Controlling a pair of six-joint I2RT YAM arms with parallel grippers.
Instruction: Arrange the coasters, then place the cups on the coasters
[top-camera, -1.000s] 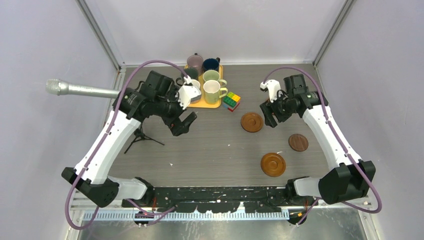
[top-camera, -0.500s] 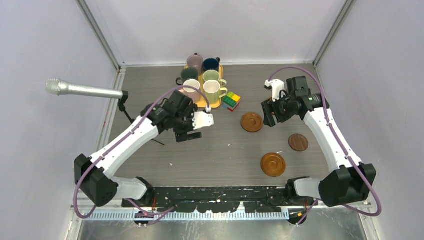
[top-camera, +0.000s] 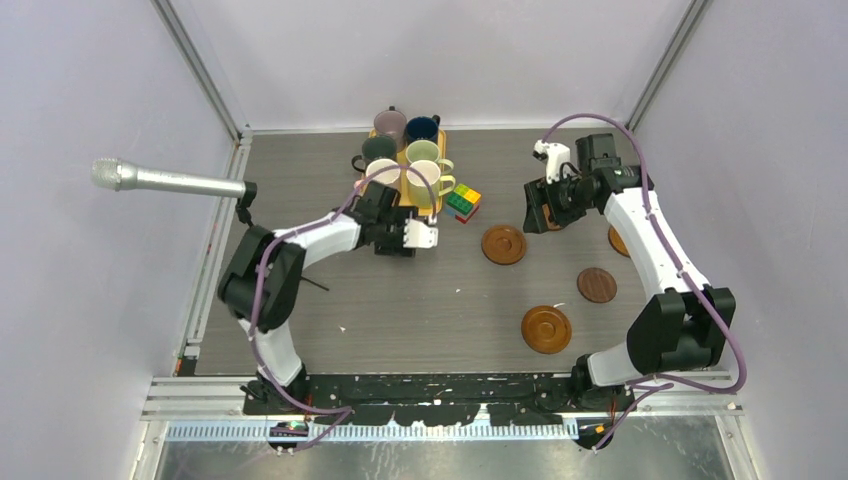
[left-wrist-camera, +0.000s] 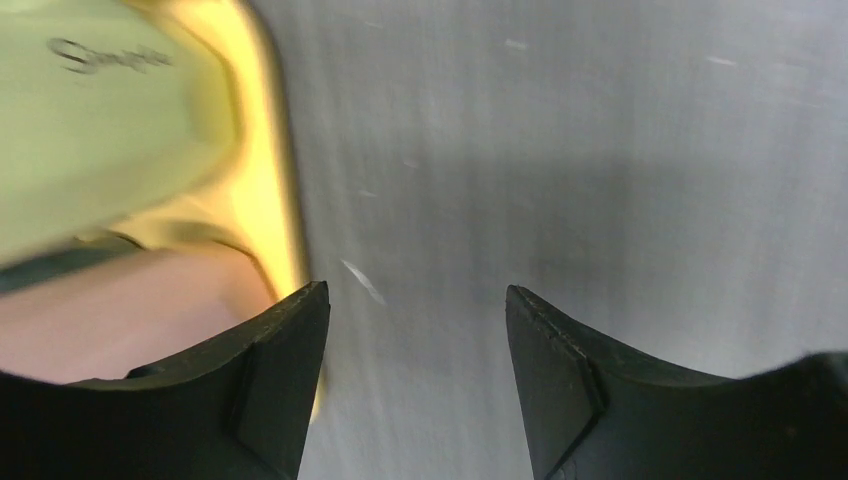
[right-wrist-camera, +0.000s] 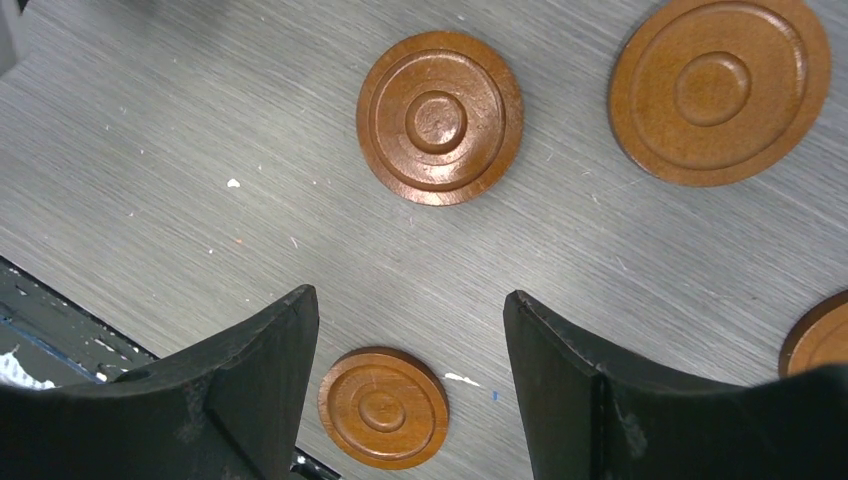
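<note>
status: early, by our read. No cup is on a coaster yet.
coasters: we count five on the right half of the table, well apart and in no clear row. There is a mid-table coaster (top-camera: 503, 244), a darker flat coaster (top-camera: 597, 285), a near coaster (top-camera: 546, 329), and a fourth coaster (top-camera: 617, 242) mostly hidden behind the right forearm. A fifth is partly hidden by the right gripper's fingers.
cups: all six are packed on the yellow-orange tray (left-wrist-camera: 275, 170) at the far centre. They are the mauve mug (top-camera: 389, 124), navy mug (top-camera: 422, 128), dark green mug (top-camera: 378, 148), light green mug (top-camera: 424, 152), pink-cream mug (top-camera: 383, 172) and pale yellow mug (top-camera: 426, 181).
left gripper (left-wrist-camera: 415, 300): fingers apart with nothing between them. It is over bare table just beside the tray edge, with the pale yellow and pink-cream mugs closest.
right gripper (right-wrist-camera: 408, 310): spread wide and empty. It hangs above the table at far right and looks down on the coasters.
clutter: a multicoloured cube (top-camera: 462, 201) sits just right of the tray, and a microphone (top-camera: 150, 178) pokes in from the left.
left to do: we'd say lay out the coasters, then move all six cups.
</note>
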